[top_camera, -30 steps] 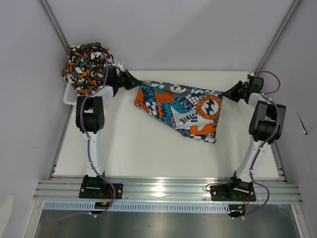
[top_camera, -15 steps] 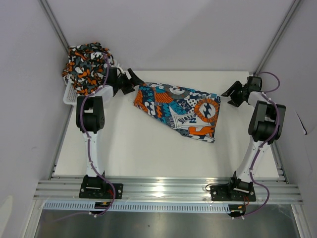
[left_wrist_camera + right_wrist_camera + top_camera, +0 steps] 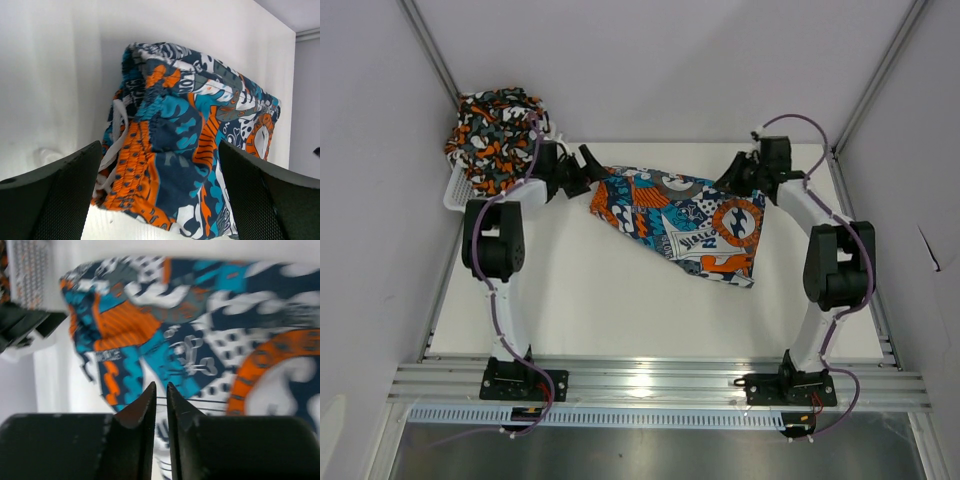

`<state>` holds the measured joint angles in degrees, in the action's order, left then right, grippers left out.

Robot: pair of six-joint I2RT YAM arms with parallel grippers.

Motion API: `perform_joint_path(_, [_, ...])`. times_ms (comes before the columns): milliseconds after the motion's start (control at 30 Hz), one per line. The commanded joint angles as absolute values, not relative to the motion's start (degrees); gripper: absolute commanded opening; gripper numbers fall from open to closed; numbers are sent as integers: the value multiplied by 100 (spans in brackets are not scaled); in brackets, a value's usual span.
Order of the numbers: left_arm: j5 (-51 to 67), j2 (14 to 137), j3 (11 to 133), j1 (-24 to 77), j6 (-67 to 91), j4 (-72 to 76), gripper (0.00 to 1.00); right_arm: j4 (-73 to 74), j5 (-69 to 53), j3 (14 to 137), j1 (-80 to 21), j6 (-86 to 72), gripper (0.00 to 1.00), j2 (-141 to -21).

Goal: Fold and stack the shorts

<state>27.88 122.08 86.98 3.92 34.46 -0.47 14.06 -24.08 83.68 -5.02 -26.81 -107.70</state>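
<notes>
The teal, orange and white patchwork shorts (image 3: 685,220) lie spread flat on the white table, waistband end to the left. My left gripper (image 3: 585,170) stands wide open just off that waistband end, touching nothing. In the left wrist view the gathered waistband (image 3: 145,150) lies ahead between the two fingers of the left gripper (image 3: 160,170). My right gripper (image 3: 735,175) hovers over the shorts' far right corner. In its wrist view the right gripper (image 3: 160,387) is nearly shut, with a thin slit at the tips, empty above the print (image 3: 200,340). The camouflage shorts (image 3: 495,135) are bunched in the basket.
The white mesh basket (image 3: 460,192) sits at the table's far left corner, right behind the left arm. Grey walls close in on both sides, and a metal rail (image 3: 650,378) runs along the near edge.
Both grippers let go of the patchwork shorts, which settled flat. The right arm swung from the right edge in over the shorts' right corner and its jaws opened, then closed up again.
</notes>
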Motion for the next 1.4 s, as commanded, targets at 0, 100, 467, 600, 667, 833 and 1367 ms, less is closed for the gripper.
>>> perform_joint_path(0, [2926,12383,9070,492,3427,228,99,855,-3022,8306,-913,-3049,15,-10933])
perform_joint_path(100, [2979,12533,9281,501,3463,246,99,372,-3444,8341,-1238,-3418,8,-11197])
perform_joint_path(467, [2093,13490,10739,668,3340,-1624,93,-37,-3753,9192,-1925,-4148,0,-12601])
perform_joint_path(600, [1732,13719,11213,773,3208,-2328,89,632,-3815,9764,-2039,-4113,0,-13130])
perform_joint_path(667, [1372,13816,11521,870,3103,-2783,85,790,-3744,9791,-2057,-4096,0,-13175])
perform_joint_path(833, [529,14158,12223,1081,2936,-3716,83,1291,-3429,9773,-2048,-3850,9,-13078])
perform_joint_path(1367, [-659,13545,11568,1547,2821,-4070,89,5114,-1442,12094,-2698,-1821,15,-14080])
